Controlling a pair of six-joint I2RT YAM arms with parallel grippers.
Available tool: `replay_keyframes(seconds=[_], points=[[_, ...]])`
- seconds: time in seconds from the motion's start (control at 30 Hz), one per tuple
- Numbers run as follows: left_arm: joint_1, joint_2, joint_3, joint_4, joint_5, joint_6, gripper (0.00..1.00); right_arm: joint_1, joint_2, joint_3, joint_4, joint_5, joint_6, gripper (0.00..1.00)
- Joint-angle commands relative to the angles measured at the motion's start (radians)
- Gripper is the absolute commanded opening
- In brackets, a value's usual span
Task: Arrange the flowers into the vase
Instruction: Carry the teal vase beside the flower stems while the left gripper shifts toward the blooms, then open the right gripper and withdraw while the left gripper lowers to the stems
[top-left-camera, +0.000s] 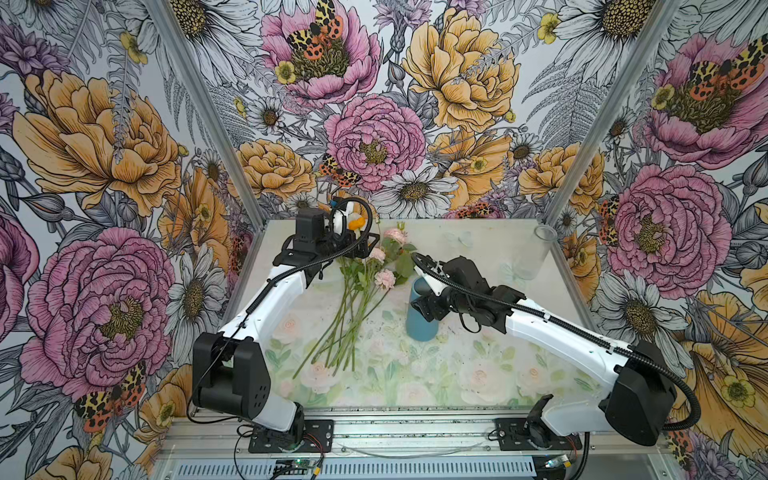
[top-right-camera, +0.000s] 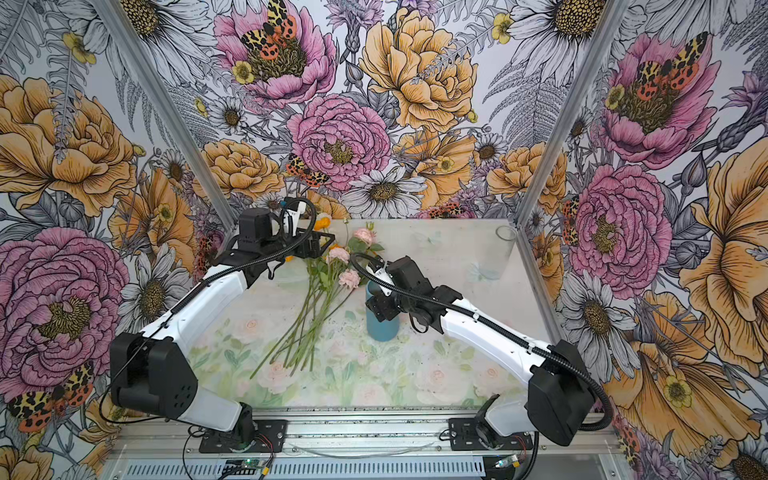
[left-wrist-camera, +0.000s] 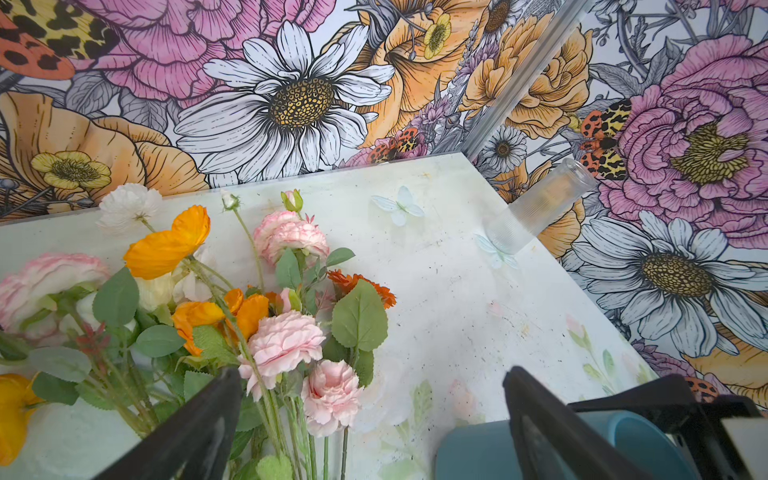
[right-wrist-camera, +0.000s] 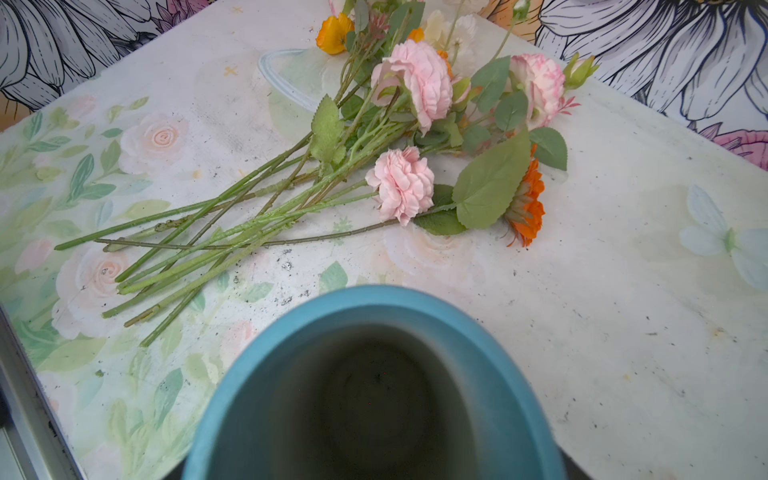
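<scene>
The flowers lie in a loose bundle mid-table, heads toward the back wall and green stems fanned toward the front; they also show in a top view. Pink, orange and white heads fill the left wrist view. My left gripper hangs open over the heads, nothing between its fingers. The blue vase stands upright right of the stems. My right gripper is shut on its upper part. The right wrist view looks down into the vase's dark, empty mouth, with the flowers beyond; the fingers are hidden there.
A clear ribbed glass cylinder stands at the table's back right corner, close to the metal frame post. The tabletop carries a pale painted rose pattern. Flowered wallpaper closes off the back and both sides.
</scene>
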Motion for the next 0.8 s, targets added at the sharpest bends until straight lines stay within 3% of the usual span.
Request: replay_keyframes(seconds=[0.0,0.2,0.63,0.77], points=[[0.013,0.016,0.031,-0.003,0.033,-0.012,0.99,0.003,-0.043,-0.01,0.061,0.026,-0.006,0.81],[0.013,0.021,0.035,-0.003,0.047,-0.019,0.99,0.004,-0.059,-0.023,0.057,0.026,-0.008,0.99],[0.02,0.021,0.035,-0.003,0.05,-0.016,0.99,-0.004,-0.142,0.015,0.01,0.009,-0.029,0.99],[0.022,-0.01,0.016,-0.003,-0.028,0.009,0.99,-0.015,-0.189,0.072,0.004,-0.034,-0.044,1.0]])
